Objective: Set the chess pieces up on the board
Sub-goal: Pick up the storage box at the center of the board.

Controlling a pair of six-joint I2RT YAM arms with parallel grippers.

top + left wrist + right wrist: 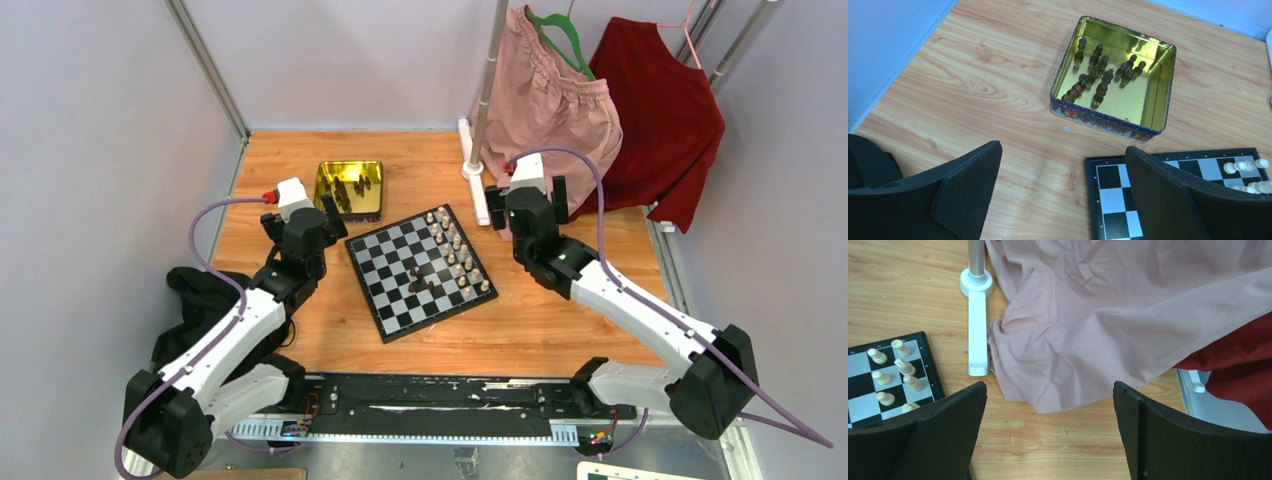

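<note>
Top view: one chessboard (420, 272) lies on the worktop (520, 330) between the left end effector (302, 218) and the right end effector (527, 197). A few dark chess pieces (417, 281) stand mid-board; the exact count is unreadable.

Left wrist view: the left end effector's fingers are apart and hold nothing. Ahead of it is one gold tin (1103, 119) holding roughly a dozen dark pieces; reflections blur the count.

Right wrist view: the right end effector's fingers are apart and empty. Seven cream pieces (904, 367) stand on the board corner to its left, and one pink garment (1108, 315) lies ahead.
</note>
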